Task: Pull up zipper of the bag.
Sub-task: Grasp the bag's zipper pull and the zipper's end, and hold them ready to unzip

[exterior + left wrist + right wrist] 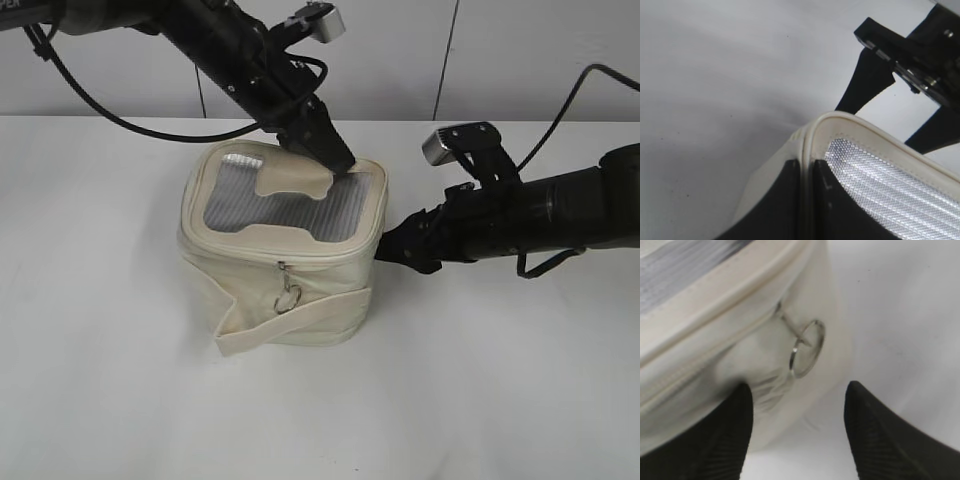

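The right gripper (797, 432) is open beside a silver ring pull (806, 348) on the zipper (710, 347). The left gripper (807, 200) pinches the bag (285, 250) rim. Bare white table (500, 400) lies all around.
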Robot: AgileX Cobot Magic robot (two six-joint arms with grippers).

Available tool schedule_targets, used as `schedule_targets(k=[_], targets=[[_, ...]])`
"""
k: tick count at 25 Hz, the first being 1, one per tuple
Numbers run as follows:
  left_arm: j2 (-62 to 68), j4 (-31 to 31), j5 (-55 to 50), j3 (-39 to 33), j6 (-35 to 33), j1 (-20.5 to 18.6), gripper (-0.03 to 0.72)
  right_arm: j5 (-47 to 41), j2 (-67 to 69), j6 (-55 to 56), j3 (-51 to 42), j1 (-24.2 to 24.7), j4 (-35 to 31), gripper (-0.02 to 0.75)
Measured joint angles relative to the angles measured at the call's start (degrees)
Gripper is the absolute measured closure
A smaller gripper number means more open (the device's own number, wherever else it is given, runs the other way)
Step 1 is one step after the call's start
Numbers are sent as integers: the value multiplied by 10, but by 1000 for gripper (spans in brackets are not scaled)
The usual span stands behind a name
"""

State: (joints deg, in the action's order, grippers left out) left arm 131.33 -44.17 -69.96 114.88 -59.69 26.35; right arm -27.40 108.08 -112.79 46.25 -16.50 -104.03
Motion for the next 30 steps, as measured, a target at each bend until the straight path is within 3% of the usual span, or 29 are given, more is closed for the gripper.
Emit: schedule_targets(k=[12, 16, 21, 30], targets=[[0, 0, 0, 0, 0, 0, 649, 19, 11, 7, 40, 0, 0, 323], [0, 0, 0, 0, 0, 0, 649, 13, 30, 9, 52, 0, -2, 401], [0, 0, 1, 0, 0, 0, 649, -1, 42, 22, 56, -1, -3, 710], [0, 3, 31, 0, 75, 1, 650, 27, -34, 76, -3, -1, -1, 729]])
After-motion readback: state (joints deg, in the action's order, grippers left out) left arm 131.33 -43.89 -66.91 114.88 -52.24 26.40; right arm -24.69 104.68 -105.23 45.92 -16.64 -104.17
